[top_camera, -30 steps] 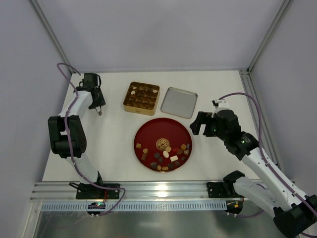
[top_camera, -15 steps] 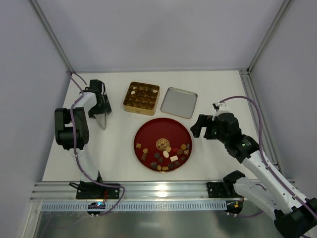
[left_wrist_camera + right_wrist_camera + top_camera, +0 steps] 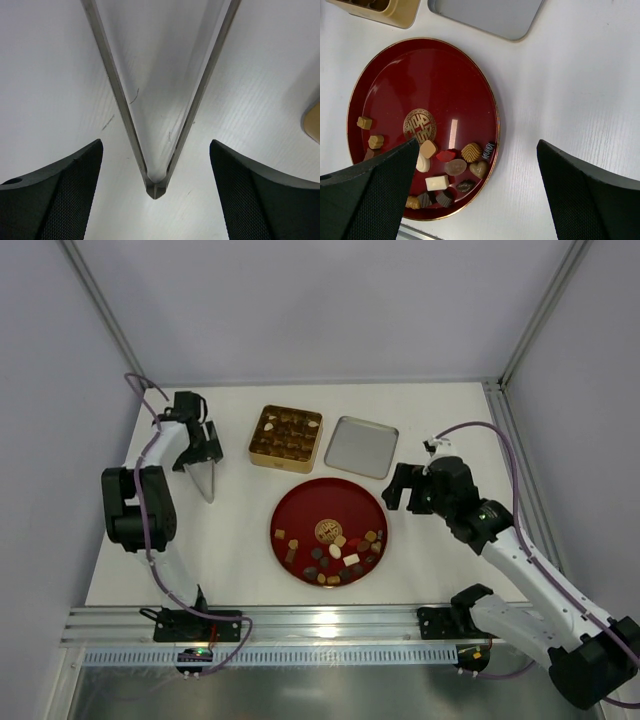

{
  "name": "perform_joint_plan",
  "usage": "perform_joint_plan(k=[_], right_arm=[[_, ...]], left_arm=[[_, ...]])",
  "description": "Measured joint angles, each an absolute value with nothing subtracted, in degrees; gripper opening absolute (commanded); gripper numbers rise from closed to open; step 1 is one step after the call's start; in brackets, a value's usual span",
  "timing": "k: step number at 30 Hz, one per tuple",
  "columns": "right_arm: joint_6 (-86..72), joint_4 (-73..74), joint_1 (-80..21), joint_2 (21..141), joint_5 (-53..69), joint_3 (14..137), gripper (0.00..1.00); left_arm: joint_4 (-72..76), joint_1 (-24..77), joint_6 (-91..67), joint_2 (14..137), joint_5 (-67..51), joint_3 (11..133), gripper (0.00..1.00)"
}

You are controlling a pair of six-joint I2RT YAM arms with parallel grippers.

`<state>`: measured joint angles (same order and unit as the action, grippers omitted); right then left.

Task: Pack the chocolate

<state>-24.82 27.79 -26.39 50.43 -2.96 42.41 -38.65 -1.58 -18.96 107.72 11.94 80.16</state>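
The chocolate (image 3: 335,552) is several small brown, caramel and cream sweets on the near right part of the dark-red plate (image 3: 310,505); the sweets also show in the right wrist view (image 3: 455,167). A few more sweets are in the gold tin (image 3: 286,437). My left gripper (image 3: 200,462) is open at the far left, its jaws wide on either side of the closed end of V-shaped metal tongs (image 3: 156,185) lying on the table, not touching them. My right gripper (image 3: 400,490) is open and empty just right of the plate, above bare table (image 3: 477,200).
The tin's lid (image 3: 361,447) lies inside up, right of the tin and behind the plate; it also shows in the right wrist view (image 3: 485,15). The tin's corner (image 3: 312,120) shows at the right edge of the left wrist view. A metal rail (image 3: 300,625) runs along the near edge.
My left gripper has swung a little and the tongs lie on the table between its open jaws. My right gripper has hardly moved.
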Motion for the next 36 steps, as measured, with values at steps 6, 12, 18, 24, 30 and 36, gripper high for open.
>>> perform_joint_plan(k=[6, 12, 18, 24, 30, 36], right_arm=[[-26.1, 28.3, -26.4, 58.0, -4.8, 49.6, 1.0], [-26.0, 28.8, -24.3, 73.1, -6.6, 61.1, 0.88], [-25.8, 30.1, -18.7, 95.4, -5.9, 77.5, 0.68], [-26.3, 34.5, -15.1, 115.5, -5.4, 94.0, 0.53], [-27.0, 39.0, -11.9, 121.8, -5.6, 96.8, 0.5], [-27.0, 39.0, -11.1, 121.8, -5.8, 96.5, 0.49]], left_arm=[[-40.9, -1.6, -18.9, 100.0, 11.2, 82.4, 0.85], [-41.2, 0.3, -19.7, 90.6, 6.7, 82.7, 0.84], [-40.5, 10.9, -22.0, 82.7, 2.6, 80.8, 0.84], [-40.3, 19.3, -24.1, 80.8, -3.0, 80.2, 0.84], [-39.1, 23.2, -25.1, 82.2, -7.6, 80.6, 0.83], [-38.4, 24.9, -25.1, 87.7, -10.1, 82.8, 0.83]])
